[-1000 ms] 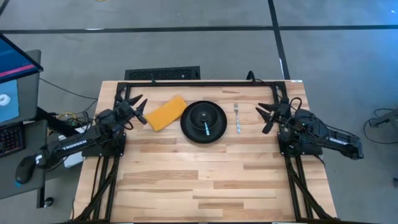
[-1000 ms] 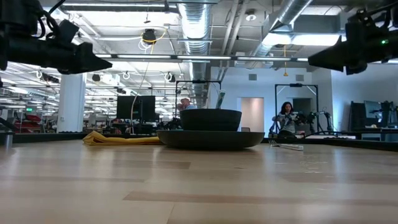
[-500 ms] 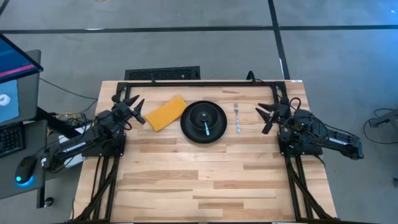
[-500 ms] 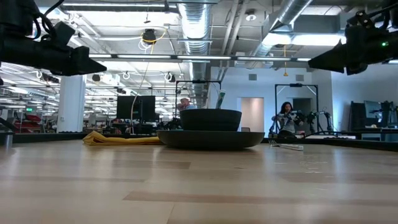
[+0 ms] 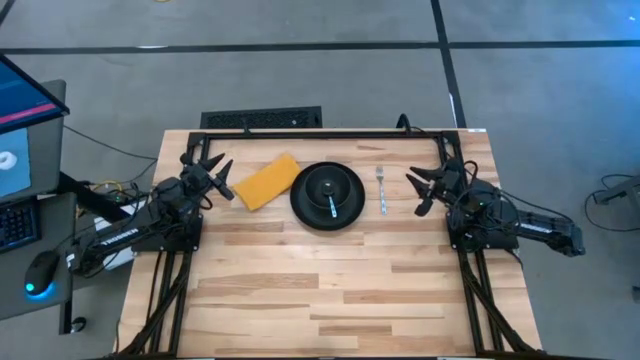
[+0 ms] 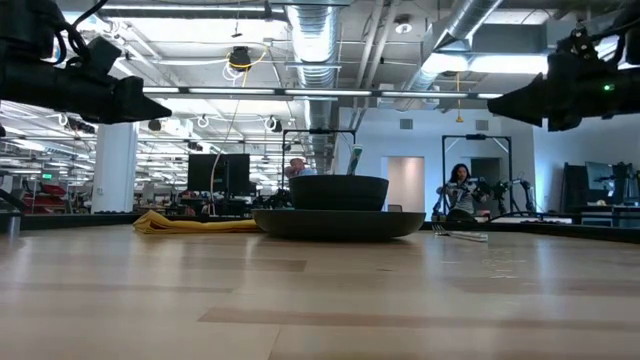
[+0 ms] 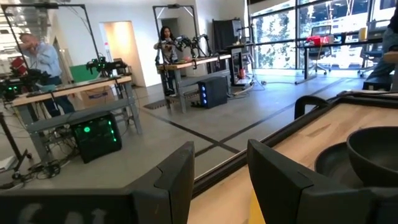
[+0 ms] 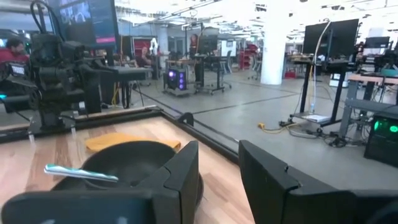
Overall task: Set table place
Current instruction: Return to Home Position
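Note:
A round black plate (image 5: 327, 196) lies on the wooden table (image 5: 330, 290) at its far middle, with a smaller black bowl (image 5: 330, 190) standing on it. A spoon (image 5: 332, 204) lies in the bowl, its handle on the rim; it also shows in the right wrist view (image 8: 81, 173). A silvery fork (image 5: 381, 190) lies flat just right of the plate. A yellow-orange cloth (image 5: 266, 181) lies flat to the plate's left. My left gripper (image 5: 222, 176) is open and empty above the table, left of the cloth. My right gripper (image 5: 417, 190) is open and empty, right of the fork.
A thin black frame (image 5: 320, 133) runs along the table's far edge. The near half of the tabletop (image 5: 330, 300) holds nothing. A keyboard and mouse (image 5: 40, 268) sit on a desk left of the table. People show at benches in the room behind (image 6: 462, 190).
My left gripper has drawn back a little toward the table's left edge, away from the cloth. My right gripper has shifted slightly toward the fork. Both stay open. The plate, bowl, spoon, fork and cloth have not moved.

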Robot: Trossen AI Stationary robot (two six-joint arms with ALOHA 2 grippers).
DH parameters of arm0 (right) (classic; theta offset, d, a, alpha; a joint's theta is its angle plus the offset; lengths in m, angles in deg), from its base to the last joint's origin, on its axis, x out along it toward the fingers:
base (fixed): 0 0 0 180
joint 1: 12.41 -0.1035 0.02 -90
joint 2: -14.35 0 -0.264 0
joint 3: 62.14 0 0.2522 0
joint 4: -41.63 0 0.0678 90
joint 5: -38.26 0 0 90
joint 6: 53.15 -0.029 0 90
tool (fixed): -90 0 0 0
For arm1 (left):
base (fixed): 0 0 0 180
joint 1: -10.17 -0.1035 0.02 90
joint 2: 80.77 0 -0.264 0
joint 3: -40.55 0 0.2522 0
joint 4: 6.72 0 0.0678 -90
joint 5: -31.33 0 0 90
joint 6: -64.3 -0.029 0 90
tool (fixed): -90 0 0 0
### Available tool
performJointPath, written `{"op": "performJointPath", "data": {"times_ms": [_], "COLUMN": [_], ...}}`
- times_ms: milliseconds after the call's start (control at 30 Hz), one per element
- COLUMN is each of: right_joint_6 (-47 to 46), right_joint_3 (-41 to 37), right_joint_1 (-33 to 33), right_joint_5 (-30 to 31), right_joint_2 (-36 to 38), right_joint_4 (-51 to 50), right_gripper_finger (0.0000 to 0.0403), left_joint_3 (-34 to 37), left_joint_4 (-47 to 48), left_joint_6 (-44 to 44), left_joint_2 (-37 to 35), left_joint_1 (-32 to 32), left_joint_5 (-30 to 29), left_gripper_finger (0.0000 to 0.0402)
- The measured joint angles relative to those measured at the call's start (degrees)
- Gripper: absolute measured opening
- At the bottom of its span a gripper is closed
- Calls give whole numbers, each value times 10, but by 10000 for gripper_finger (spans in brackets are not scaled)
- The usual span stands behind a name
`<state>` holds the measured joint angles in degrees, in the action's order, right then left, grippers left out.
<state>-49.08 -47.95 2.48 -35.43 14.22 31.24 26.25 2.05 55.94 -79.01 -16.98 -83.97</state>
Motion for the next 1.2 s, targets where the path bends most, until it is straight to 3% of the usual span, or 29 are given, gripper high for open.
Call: {"op": "performJointPath", "data": {"times_ms": [1200], "right_joint_6": [9], "right_joint_3": [-1], "right_joint_1": [10], "right_joint_5": [2], "right_joint_2": [0], "right_joint_4": [0], "right_gripper_finger": [138], "left_joint_3": [1], "left_joint_4": [2], "left_joint_6": [20], "left_joint_2": [1], "left_joint_1": [0], "left_joint_5": [0], "left_gripper_finger": [140]}}
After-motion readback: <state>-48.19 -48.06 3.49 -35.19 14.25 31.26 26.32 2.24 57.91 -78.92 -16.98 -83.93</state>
